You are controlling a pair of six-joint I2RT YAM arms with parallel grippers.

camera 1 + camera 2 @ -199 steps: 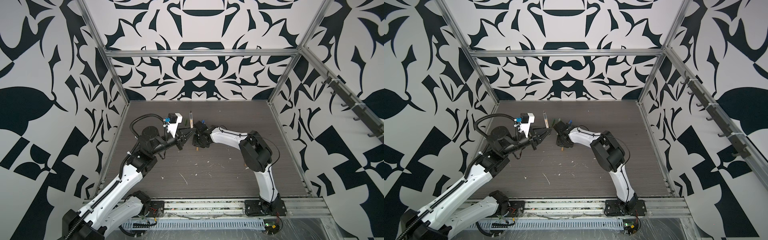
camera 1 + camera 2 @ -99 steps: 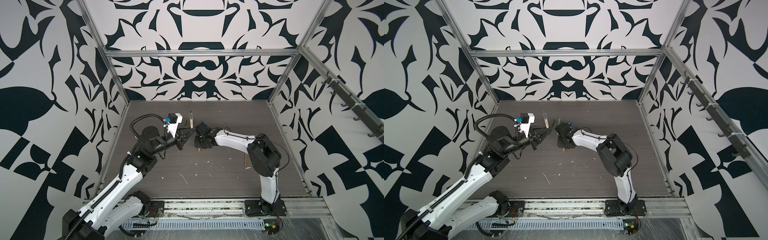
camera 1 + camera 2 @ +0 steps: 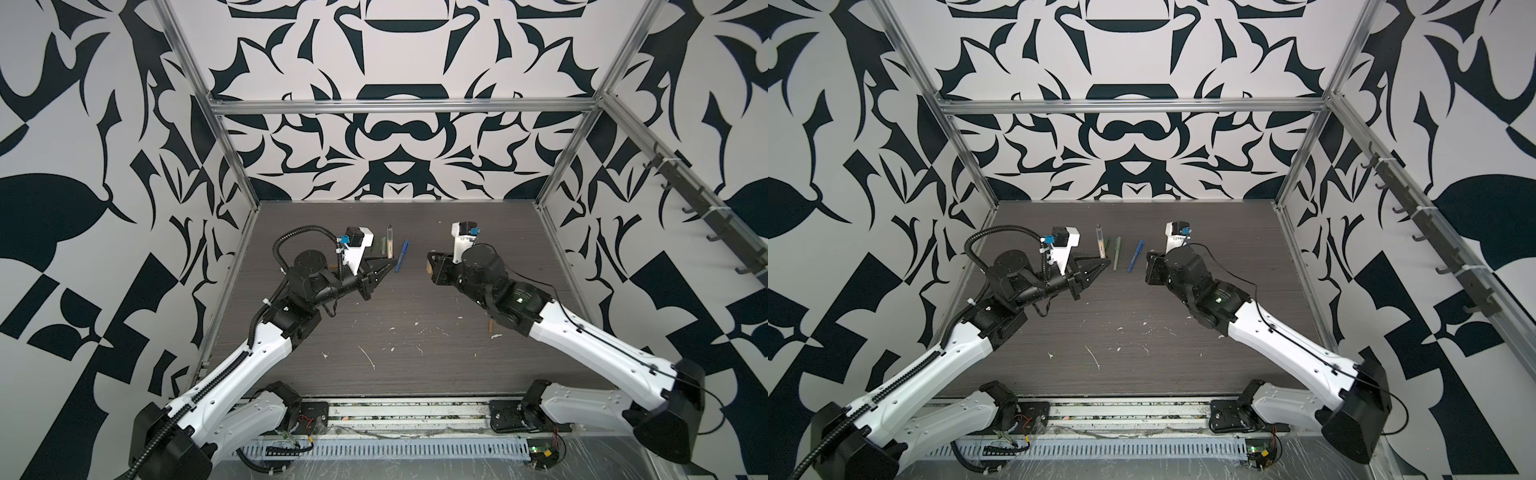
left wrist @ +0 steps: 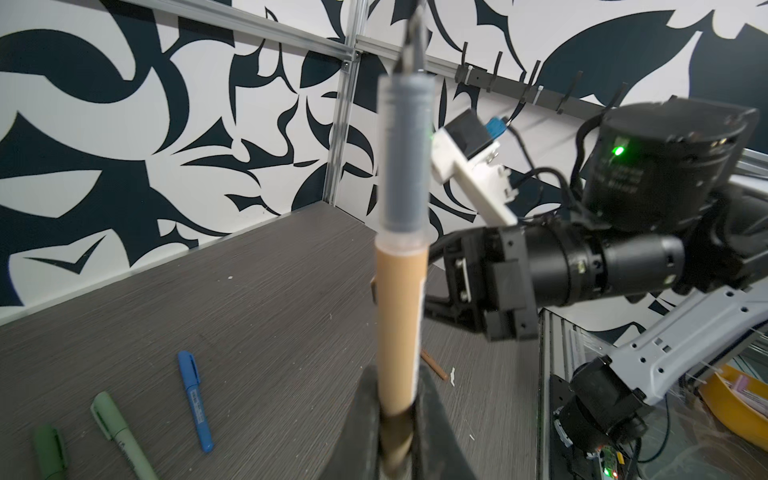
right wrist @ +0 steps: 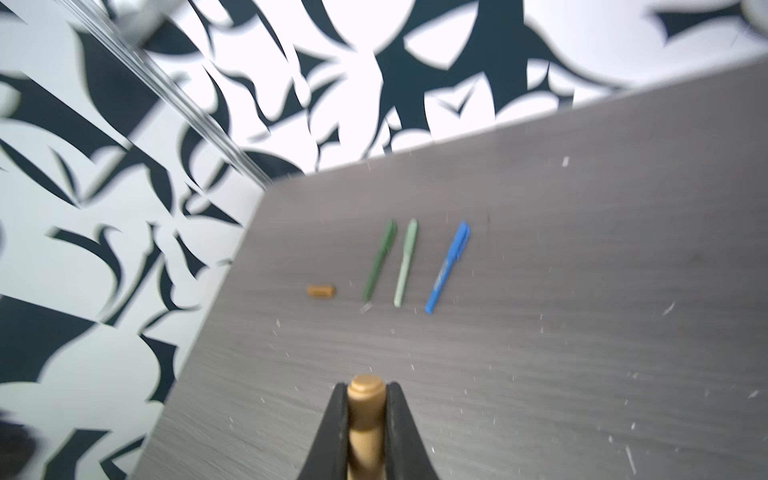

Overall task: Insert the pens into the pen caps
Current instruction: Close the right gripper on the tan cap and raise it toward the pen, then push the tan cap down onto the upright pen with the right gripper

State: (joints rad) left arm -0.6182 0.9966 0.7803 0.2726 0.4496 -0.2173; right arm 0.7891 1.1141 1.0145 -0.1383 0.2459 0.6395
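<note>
A slim tan pen [image 4: 401, 316], a smooth round stick with a cloudy grey front section and a dark point, is pinched at its back end between the pressed-together fingers of the left gripper [image 3: 386, 266], above the grey wood-grain table [image 3: 415, 307]. Three capped plastic pens are laid side by side on the table between the arms: a dark green pen [image 5: 380, 259], a pale green pen [image 5: 405, 262] and a blue pen [image 3: 402, 255]. One stubby orange-brown cap [image 5: 321, 291] is seen near the dark green pen. To the right, one tan cap [image 5: 365, 401], a short round-ended tube, is clamped between the black tapered fingers of the right gripper [image 5: 365, 386], and one orange-brown pen [image 4: 434, 366] is seen on the table under that arm.
</note>
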